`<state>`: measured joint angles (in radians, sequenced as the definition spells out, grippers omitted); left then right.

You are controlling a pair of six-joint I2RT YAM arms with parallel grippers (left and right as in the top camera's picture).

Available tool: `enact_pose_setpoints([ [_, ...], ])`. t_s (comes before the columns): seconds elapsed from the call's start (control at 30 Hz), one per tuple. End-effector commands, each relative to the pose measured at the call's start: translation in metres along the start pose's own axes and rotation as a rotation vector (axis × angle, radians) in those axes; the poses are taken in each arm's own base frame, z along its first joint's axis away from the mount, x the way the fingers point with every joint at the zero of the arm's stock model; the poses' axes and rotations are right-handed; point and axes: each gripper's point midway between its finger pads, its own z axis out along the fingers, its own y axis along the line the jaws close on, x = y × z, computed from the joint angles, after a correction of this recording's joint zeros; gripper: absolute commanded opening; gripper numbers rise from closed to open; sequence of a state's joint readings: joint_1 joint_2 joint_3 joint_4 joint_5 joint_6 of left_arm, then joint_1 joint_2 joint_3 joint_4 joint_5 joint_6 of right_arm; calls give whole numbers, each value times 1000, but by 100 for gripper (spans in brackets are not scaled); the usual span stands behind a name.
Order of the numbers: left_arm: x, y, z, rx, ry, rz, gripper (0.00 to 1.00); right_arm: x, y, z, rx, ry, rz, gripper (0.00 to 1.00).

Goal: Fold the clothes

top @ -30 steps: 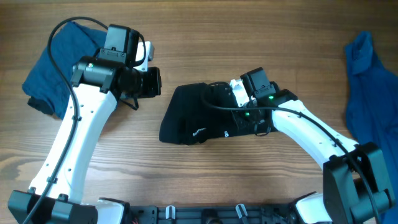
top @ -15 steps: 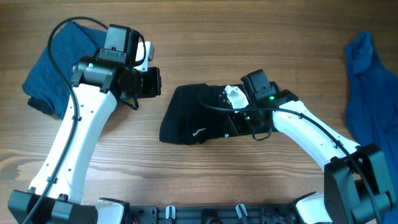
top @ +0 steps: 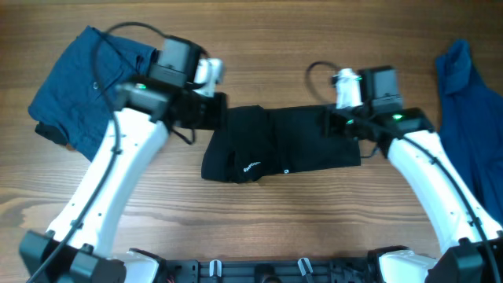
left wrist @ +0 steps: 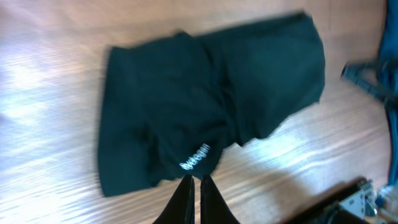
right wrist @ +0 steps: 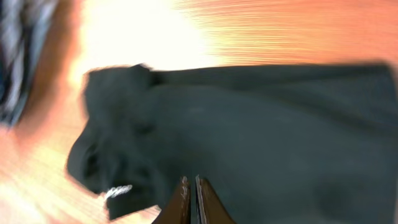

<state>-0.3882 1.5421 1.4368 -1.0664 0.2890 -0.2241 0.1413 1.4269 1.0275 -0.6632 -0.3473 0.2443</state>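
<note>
Overhead: black T-shirt lies folded into a wide band mid-table, white logo print near its lower left. Left fingers sit at the shirt's upper left edge and right fingers at its right end. From here I cannot tell how either pair stands. Darker blue garment lies far left, partly under the left arm. Plain blue shirt lies at the far right edge, well apart from the black one.

Left wrist: left fingers are pressed together, tips at the near edge of the black T-shirt, just beside the logo print. Can't tell if fabric is pinched. Blurred blue cloth at the right.

Right wrist: blurred. Right fingers are closed, tips over the black T-shirt. Any pinch can't be told. The shirt fills most of the view, bunched at its left end.
</note>
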Motion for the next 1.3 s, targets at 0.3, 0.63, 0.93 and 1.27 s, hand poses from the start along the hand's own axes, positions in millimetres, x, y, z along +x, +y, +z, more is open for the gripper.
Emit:
enact_pose_setpoints([
  [0.3,51,99,105,-78,251,-473,85,-9,-42,-20,-22,-16,106,49],
  [0.63,97,78,145,295,259,-398,100,-13,-42,-20,-24,-33,99,49],
  [0.93,74,45,152,423,173,-326,98,-13,-42,-20,-24,-34,103,50],
  [1.27,65,37,163,416,129,-273,4,-13,-42,-20,-24,-34,105,50],
])
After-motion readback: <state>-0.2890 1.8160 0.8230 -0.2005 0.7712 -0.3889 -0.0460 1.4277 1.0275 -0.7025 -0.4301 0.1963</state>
